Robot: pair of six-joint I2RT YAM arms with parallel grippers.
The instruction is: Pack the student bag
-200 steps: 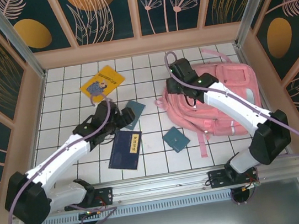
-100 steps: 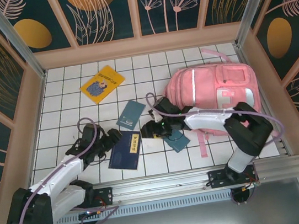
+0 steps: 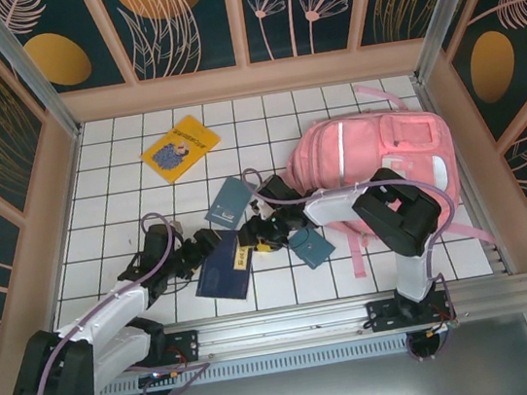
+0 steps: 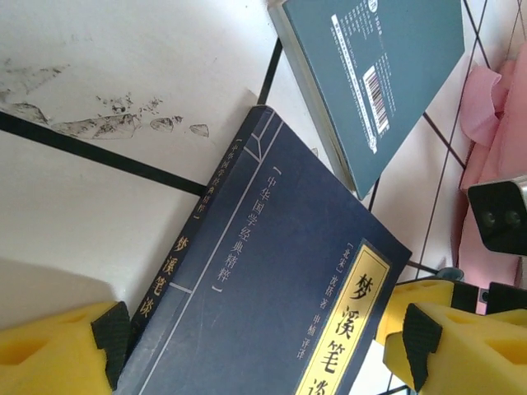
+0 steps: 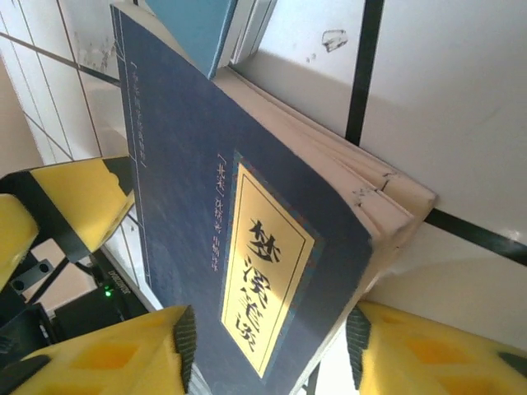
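Observation:
The pink student bag point(image 3: 385, 151) lies flat at the right of the tiled table, and its pink fabric point(image 4: 504, 107) reaches into the left wrist view. A navy book with a yellow title label point(image 3: 223, 270) point(image 4: 280, 271) point(image 5: 206, 206) lies in front of both arms. My left gripper point(image 3: 202, 248) point(image 4: 259, 341) is open and straddles the book's width, with a small gap at the right pad. My right gripper point(image 3: 252, 236) point(image 5: 272, 337) is open around the book's far corner, where the page edges show. A sliver of tile separates its right pad from the pages.
A teal book point(image 3: 228, 200) point(image 4: 379, 74) lies just beyond the navy one. A smaller teal book point(image 3: 310, 246) rests beside the bag's front, and a yellow book point(image 3: 180, 148) lies at the far left. Wooden walls ring the table.
My right arm has swung from the student bag down to the navy book's far corner, its jaws narrowing. My left gripper has drawn back onto the book's near-left side.

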